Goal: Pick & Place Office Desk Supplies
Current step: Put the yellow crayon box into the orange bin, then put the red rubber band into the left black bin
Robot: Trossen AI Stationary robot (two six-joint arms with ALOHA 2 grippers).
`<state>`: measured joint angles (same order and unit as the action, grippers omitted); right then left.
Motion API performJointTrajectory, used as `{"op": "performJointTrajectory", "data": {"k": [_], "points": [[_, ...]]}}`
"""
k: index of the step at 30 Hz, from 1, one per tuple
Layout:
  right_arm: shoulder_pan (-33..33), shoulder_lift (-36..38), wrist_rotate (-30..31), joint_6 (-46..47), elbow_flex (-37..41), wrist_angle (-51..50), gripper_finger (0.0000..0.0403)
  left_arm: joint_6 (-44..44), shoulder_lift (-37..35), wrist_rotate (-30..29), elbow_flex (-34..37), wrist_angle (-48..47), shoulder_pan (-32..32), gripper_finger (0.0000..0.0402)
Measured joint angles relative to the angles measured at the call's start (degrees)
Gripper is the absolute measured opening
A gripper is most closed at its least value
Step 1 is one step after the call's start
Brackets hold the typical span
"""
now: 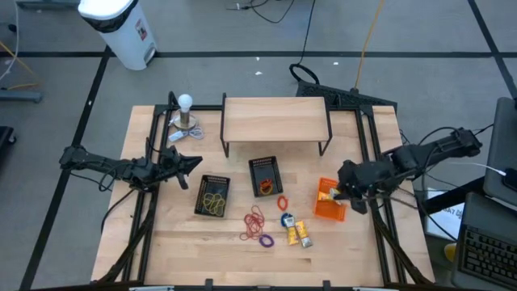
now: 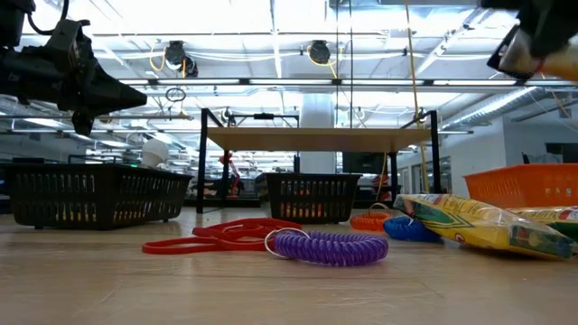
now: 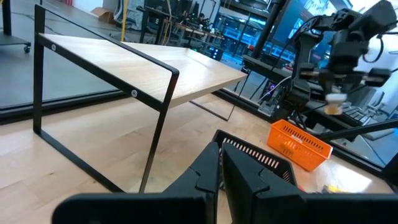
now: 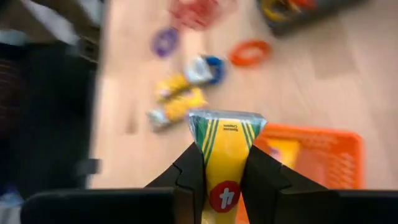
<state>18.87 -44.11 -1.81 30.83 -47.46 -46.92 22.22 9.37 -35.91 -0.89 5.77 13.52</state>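
Loose supplies lie on the table: red rubber bands (image 1: 256, 220), a purple coil band (image 2: 330, 246), a blue band (image 1: 286, 220), an orange band (image 1: 283, 202) and yellow packets (image 1: 297, 234). My right gripper (image 4: 224, 149) hovers above the orange basket (image 1: 329, 204) and is shut on a yellow packet (image 4: 227, 127) with green stripes. The basket holds another yellow item. My left gripper (image 1: 192, 164) is shut and touches nothing, raised over the table's left part beside a black basket (image 1: 213, 196). My right gripper pinches the yellow packet between its two fingers (image 4: 194, 167), at the packet's middle (image 4: 225, 163). Its striped end (image 4: 227, 124) sticks out past the fingertips. The packet is lifted clear, over the orange basket (image 4: 311, 155).
A wooden riser shelf on black legs (image 1: 275, 120) stands at the far middle. Before it is a second black basket (image 1: 265, 176). A white ball on a metal stand (image 1: 186, 113) sits far left. Bare wood lies along the near edge.
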Motion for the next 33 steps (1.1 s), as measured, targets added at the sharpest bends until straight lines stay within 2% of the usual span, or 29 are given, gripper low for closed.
{"op": "performJointTrajectory", "data": {"k": [4,8,14,21,24,28,33], "points": [[0.0,-4.2,4.9,0.6,0.0,-1.7,0.0064,0.0,0.0,0.0,0.0,0.0,0.0,0.0019],[0.0,-9.5,6.2,0.9,0.4,-0.7,0.0064,0.4,0.0,0.0,0.0,0.0,0.0,0.0019],[1.7,-18.4,6.2,3.8,3.7,-0.4,0.0064,0.4,0.0,0.0,0.0,0.0,0.0,0.0019],[4.6,-26.2,6.1,5.0,6.0,6.1,0.0065,-0.7,0.0,0.0,0.0,0.0,0.0,0.0019],[4.9,-28.1,3.5,4.6,6.1,6.6,0.0068,-0.7,0.0,0.0,0.0,0.0,0.0,0.0019],[4.9,-28.6,0.3,4.5,6.1,6.9,0.0101,-0.5,0.0,0.4,0.0,-0.1,0.0,0.0019],[4.8,-27.0,0.3,4.7,6.1,5.2,0.0182,-0.9,0.0,2.4,0.0,-0.3,0.0,0.0019]]}}
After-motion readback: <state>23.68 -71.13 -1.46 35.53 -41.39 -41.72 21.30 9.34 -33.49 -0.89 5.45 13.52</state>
